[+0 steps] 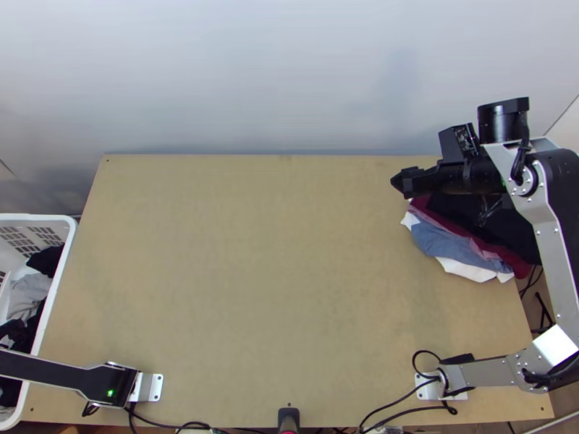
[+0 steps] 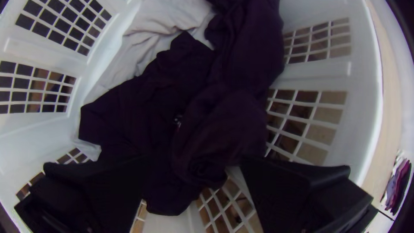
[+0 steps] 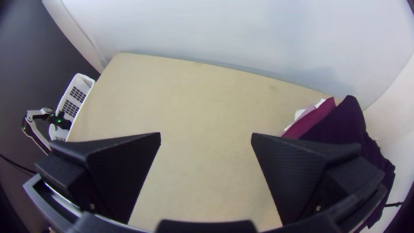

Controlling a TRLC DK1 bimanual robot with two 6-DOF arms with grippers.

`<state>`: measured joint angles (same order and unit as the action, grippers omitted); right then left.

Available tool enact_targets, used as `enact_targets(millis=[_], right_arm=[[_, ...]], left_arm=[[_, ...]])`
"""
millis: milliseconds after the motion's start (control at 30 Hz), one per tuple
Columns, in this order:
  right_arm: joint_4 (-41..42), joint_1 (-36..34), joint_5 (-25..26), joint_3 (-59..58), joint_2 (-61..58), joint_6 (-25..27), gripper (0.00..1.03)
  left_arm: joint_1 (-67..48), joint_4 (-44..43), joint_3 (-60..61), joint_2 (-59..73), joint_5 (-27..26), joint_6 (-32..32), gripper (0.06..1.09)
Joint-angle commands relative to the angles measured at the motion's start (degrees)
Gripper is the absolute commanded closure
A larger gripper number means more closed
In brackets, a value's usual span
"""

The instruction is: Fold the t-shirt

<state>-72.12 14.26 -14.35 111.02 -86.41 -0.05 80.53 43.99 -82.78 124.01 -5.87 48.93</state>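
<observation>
The left claw is wide, above dark clothes that lie bunched in the white basket at the left side of the desk. Which cloth is the t-shirt, I cannot tell. The right claw is also wide, with nothing between its two sides, near the clothes pile on the right part of the desk.

Behind the right gripper, its wide black fingers finely ribbed, sit a boxy black block with pale markings, a black cylindrical joint and a screw-dotted silver-grey metal link.
</observation>
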Motion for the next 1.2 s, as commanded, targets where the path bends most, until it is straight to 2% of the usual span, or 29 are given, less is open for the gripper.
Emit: enact_targets(millis=[0,200,333,467,533,667,733,833,1000,1167], right_arm=[[-0.57,2.35,1.87,3.41,-0.34,-1.88,0.05],[-1.36,3.58,3.71,3.67,0.1,-0.65,0.05],[-1.36,4.37,5.82,3.76,0.01,0.14,0.05],[-1.36,4.9,6.7,3.67,0.01,0.41,0.05],[-1.45,4.99,7.23,3.67,0.01,0.58,0.05],[-1.54,5.16,8.11,3.67,-0.07,0.93,0.05],[-1.54,5.69,8.11,3.67,-0.25,0.85,0.05],[-2.5,7.1,8.02,3.41,-1.3,0.93,0.05],[-3.29,8.06,8.11,3.67,-2.89,1.02,0.04],[-3.29,7.8,8.11,3.85,-3.06,1.37,0.05]], left_arm=[[0.33,2.95,-6.87,9.59,0.77,-0.06,0.14],[0.15,2.95,-9.24,13.37,0.77,-0.06,0.14],[-0.11,2.95,-9.24,15.3,0.77,-0.06,0.36],[-0.2,2.59,-9.15,17.5,0.68,-0.41,0.44],[-0.46,2.42,-9.06,18.55,0.6,-0.76,0.51],[-0.9,0.93,-9.68,19.87,-0.02,-3.4,0.9],[-0.9,0.57,-10.29,19.78,-0.81,-5.07,1.04],[-0.55,4.35,-13.54,19.08,-3.8,-8.67,1.05],[-0.2,20.96,-24.18,13.63,-15.66,-15.18,1.05],[-1.34,27.82,-29.1,2.21,-23.31,-19.22,1.05]])
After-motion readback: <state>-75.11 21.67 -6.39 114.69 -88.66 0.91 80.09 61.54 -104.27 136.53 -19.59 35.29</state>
